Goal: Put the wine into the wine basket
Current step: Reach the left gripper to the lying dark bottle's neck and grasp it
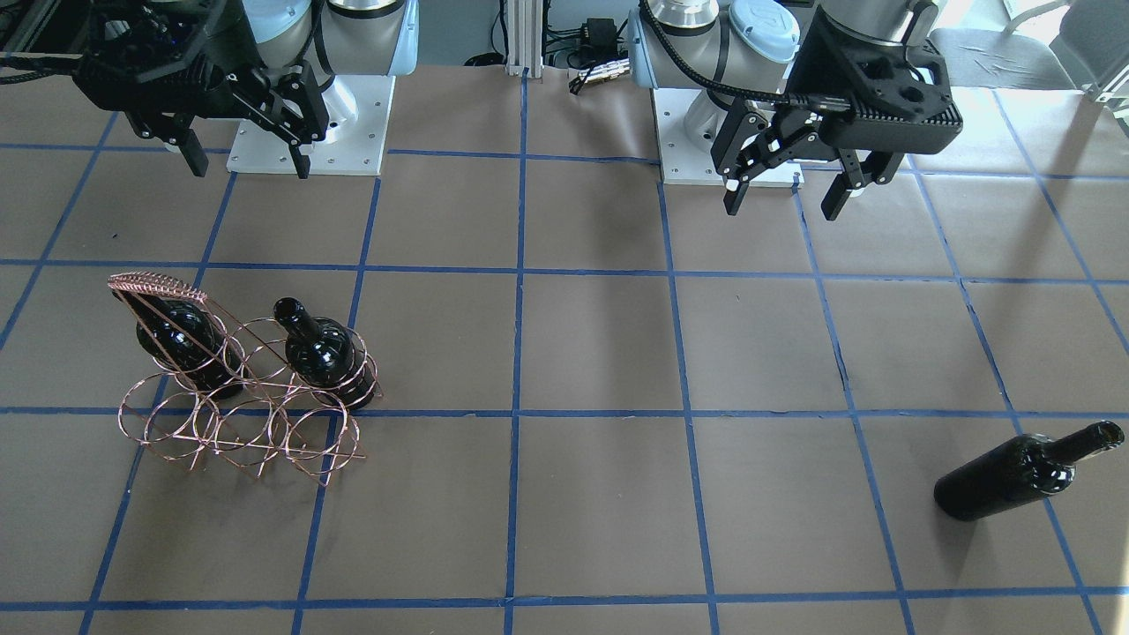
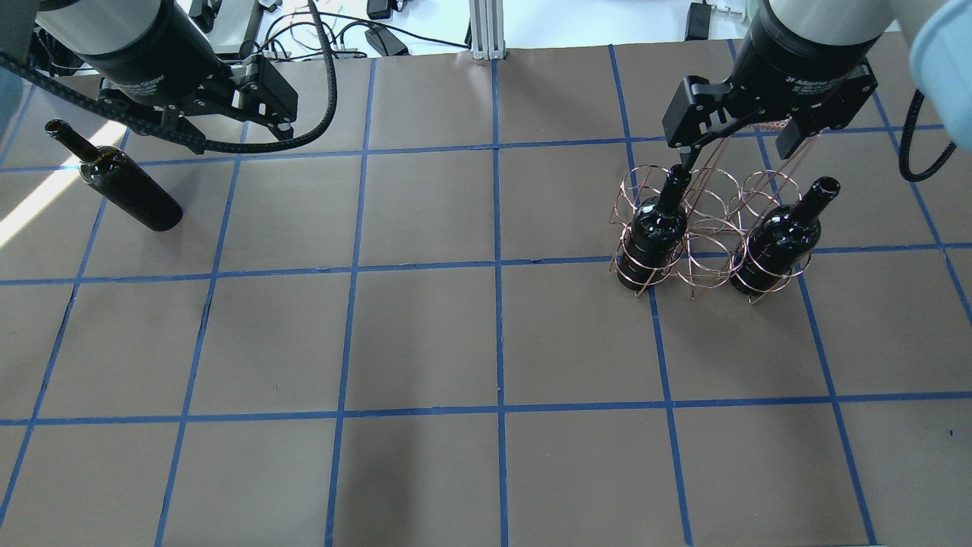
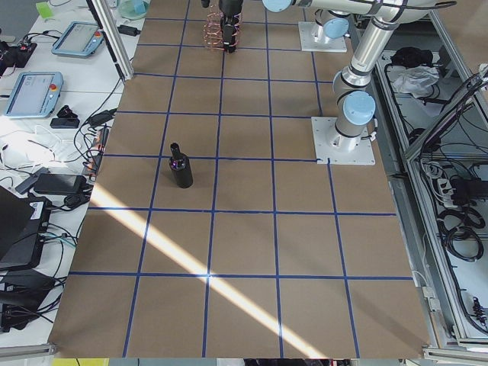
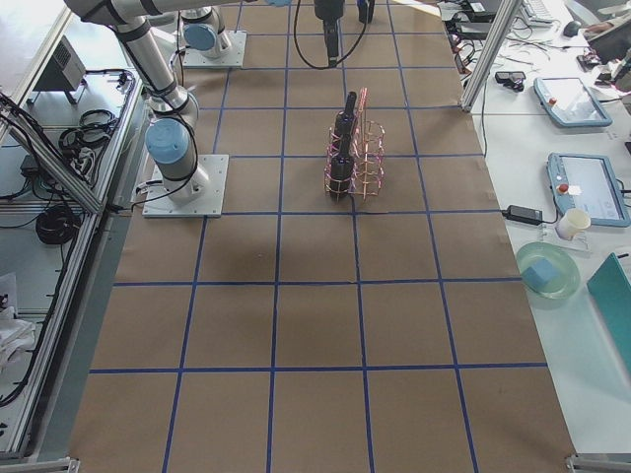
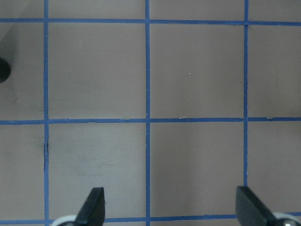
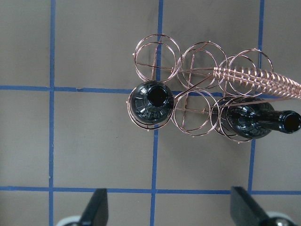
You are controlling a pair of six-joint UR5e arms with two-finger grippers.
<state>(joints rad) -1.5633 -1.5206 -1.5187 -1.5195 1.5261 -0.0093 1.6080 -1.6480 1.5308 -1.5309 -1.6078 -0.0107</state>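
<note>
Nearest you, the glossy black wine (image 1: pixel 1014 476) stood on matte brown paper (image 1: pixel 600 353), free room all round. The thin copper-wire wine basket (image 1: pixel 220 432) held two bottles (image 1: pixel 322 353) in its end rings. Beyond, left gripper (image 1: pixel 783 209) and right gripper (image 1: pixel 250 168) hung spread wide

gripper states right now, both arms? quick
Left gripper: open, holding nothing.
Right gripper: open, holding nothing.
</note>
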